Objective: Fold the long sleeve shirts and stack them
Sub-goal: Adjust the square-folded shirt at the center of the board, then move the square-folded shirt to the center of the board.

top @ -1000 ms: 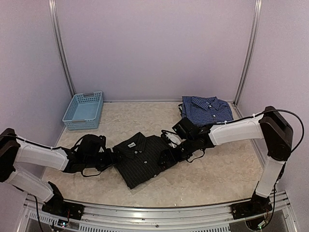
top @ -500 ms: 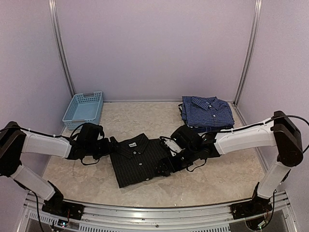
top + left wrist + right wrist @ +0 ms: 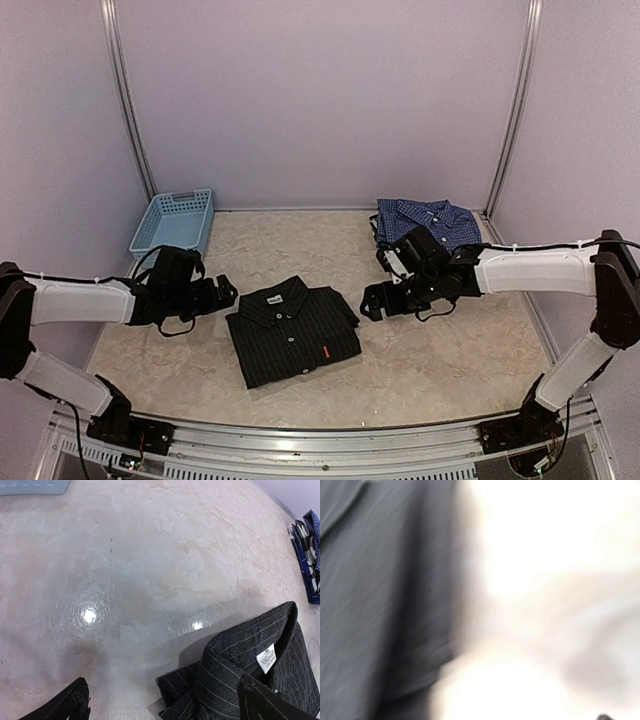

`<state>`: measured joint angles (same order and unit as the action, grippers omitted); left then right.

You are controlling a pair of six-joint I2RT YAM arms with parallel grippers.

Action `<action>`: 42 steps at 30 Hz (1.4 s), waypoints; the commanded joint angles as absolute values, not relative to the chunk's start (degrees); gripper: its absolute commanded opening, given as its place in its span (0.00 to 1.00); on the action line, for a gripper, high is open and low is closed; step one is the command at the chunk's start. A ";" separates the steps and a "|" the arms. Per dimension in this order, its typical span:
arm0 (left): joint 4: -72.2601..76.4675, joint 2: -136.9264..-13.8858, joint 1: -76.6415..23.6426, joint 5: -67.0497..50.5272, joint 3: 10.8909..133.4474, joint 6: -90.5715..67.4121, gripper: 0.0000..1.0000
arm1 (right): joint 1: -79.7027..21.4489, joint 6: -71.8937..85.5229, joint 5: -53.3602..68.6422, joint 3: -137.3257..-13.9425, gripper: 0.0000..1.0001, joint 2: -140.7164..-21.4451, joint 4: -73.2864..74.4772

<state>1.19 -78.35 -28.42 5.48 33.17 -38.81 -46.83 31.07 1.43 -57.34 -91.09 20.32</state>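
The black pinstriped shirt (image 3: 293, 330) lies folded on the table's middle, collar toward the back, with a small red tag near its right hem. The blue check shirt (image 3: 430, 222) lies folded at the back right. My left gripper (image 3: 222, 295) hovers just left of the black shirt's collar, open and empty. In the left wrist view its fingertips (image 3: 70, 707) stand far apart, with the black collar and white label (image 3: 250, 670) at the lower right. My right gripper (image 3: 372, 303) hangs open just right of the black shirt, holding nothing. The right wrist view is blurred, showing dark cloth (image 3: 380, 605) on the left and a bright, pale area on the right.
A light blue plastic basket (image 3: 173, 228) stands at the back left by the wall. Purple walls with metal rails close in the table on three sides. The right arm reaches across in front of the blue check shirt.
Both grippers have let go of the black shirt and drawn back from it, the left to the left, the right to the right and up. The shirt now lies flat.
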 commanded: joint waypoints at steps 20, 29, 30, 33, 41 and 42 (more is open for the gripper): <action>-2.42 -67.90 -28.18 6.77 32.52 -38.32 0.98 | -9.83 19.50 -6.65 -76.19 0.97 -101.78 15.63; -1.99 -67.93 -28.22 6.21 32.70 -38.13 0.98 | 3.23 20.93 9.25 -73.85 0.94 -104.88 9.62; -1.94 -68.00 -28.21 6.07 32.70 -38.21 0.98 | 4.12 20.97 11.37 -74.59 0.95 -106.13 9.59; -1.96 -68.20 -28.21 6.02 32.70 -38.32 0.98 | 6.33 21.55 16.88 -76.64 0.97 -109.96 9.27; -1.61 -68.03 -28.27 5.56 32.26 -38.97 0.98 | 7.75 21.16 22.66 -82.24 0.95 -118.68 9.43; -1.58 -68.03 -28.27 5.53 32.26 -39.06 0.98 | 7.81 21.10 23.77 -82.33 0.94 -119.24 9.28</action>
